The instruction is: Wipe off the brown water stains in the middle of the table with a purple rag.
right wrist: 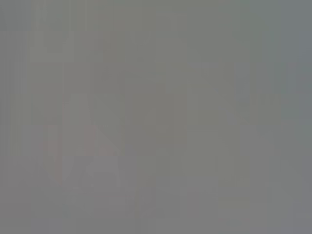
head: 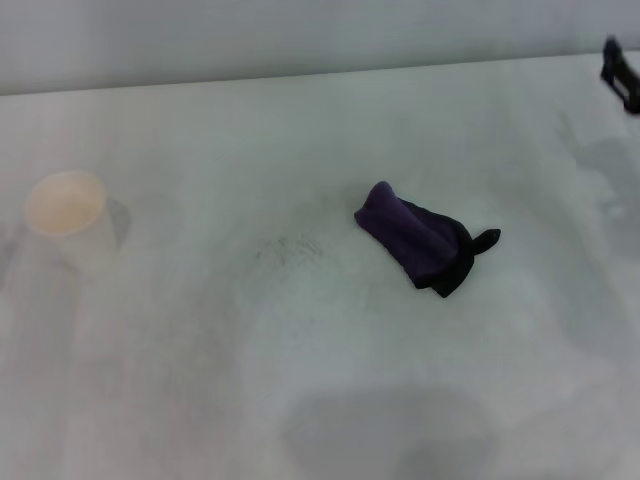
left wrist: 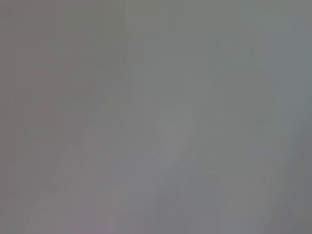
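Observation:
The purple rag (head: 418,238) lies bunched on the white table (head: 200,380), right of the middle, with its black tail end pointing right. No gripper holds it. No tan-brown puddle shows on the table; only a faint patch of grey specks (head: 290,248) lies left of the rag. A black part of my right gripper (head: 620,72) shows at the far right edge, well away from the rag. My left gripper is out of view. Both wrist views show only plain grey.
A cream paper cup (head: 65,205) stands upright at the left side of the table. A grey shadow patch (head: 390,430) lies near the front edge. The table's far edge (head: 300,72) meets a grey wall.

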